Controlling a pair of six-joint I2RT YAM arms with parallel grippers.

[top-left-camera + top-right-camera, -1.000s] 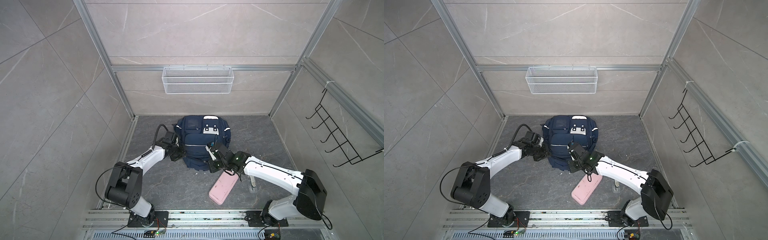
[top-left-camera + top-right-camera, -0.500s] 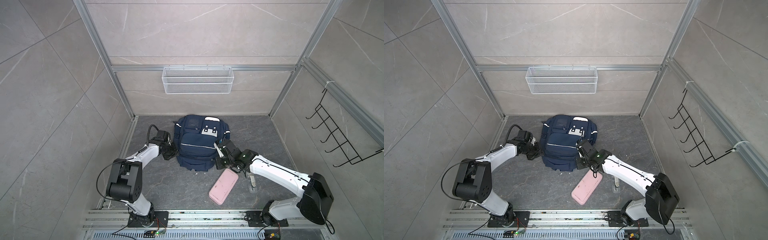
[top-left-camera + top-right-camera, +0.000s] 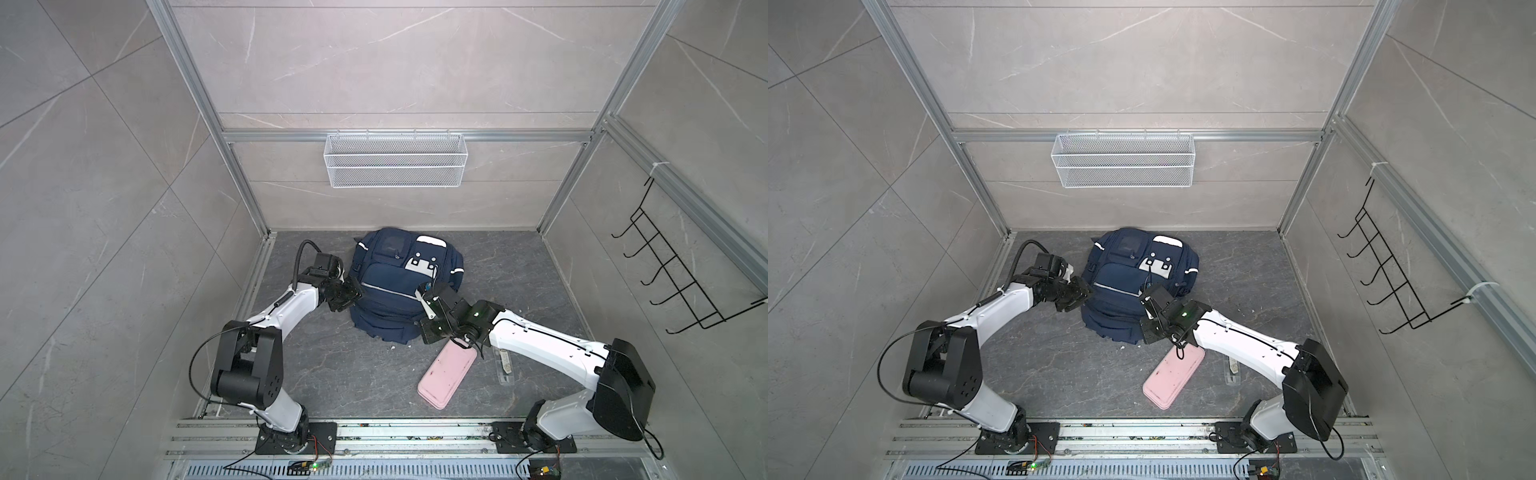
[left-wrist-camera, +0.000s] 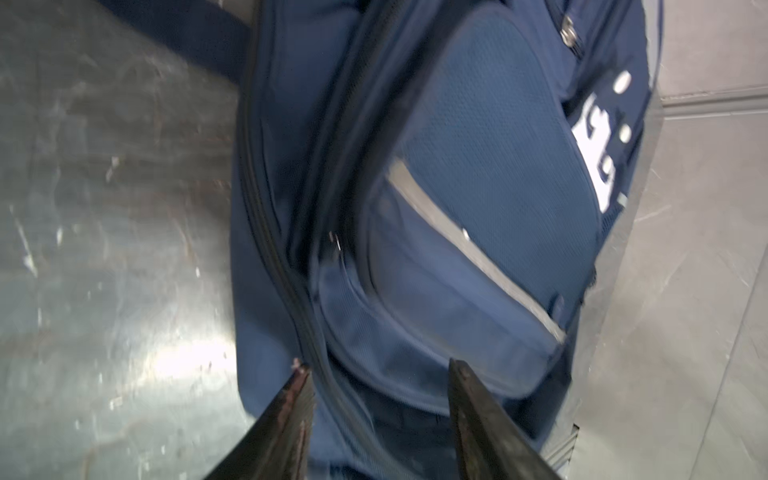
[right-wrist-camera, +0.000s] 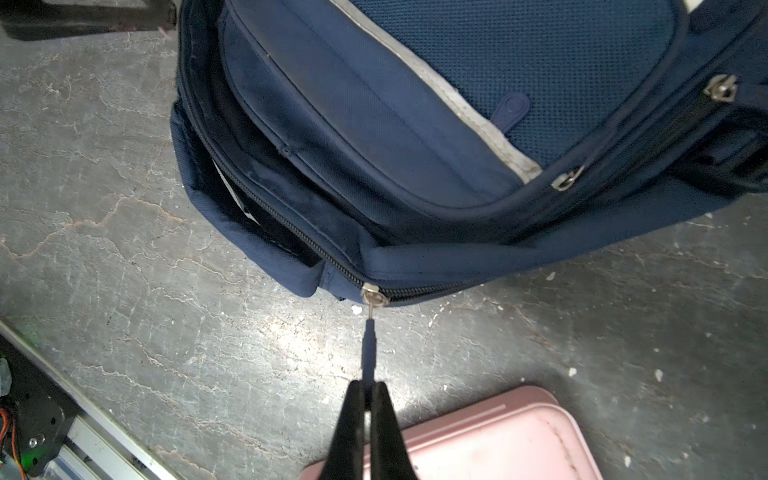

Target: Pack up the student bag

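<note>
- The student bag is lying flat on the gray tabletop, close to the back wall, with its front pocket facing up.
- The right gripper is pinching shut on the blue zipper pull. The pull is stretching straight out from the silver slider.
- The left gripper is sitting with its jaws apart right by the bag's side. It is not squeezing anything (so nothing is pinning the bag down).
- If the right arm is tugging hard, I think the whole bag could be sliding along instead of the zipper moving, because the bag is soft and loose.
- The thin pull could be slipping out of the jaws, since only its end is being pinched.
- The zipper is bending around a corner of the bag, so the slider could be getting stuck there or biting the cloth.
- The pink case is lying just beside the right gripper, so a pull that way could be bumping it.
- A little clear thing is lying by the right arm too, and it could be getting knocked.
- Open tabletop is waiting in front of the bag, between the two arms, for moving.
- Behind the bag the wall is standing near, leaving little room there.
</note>
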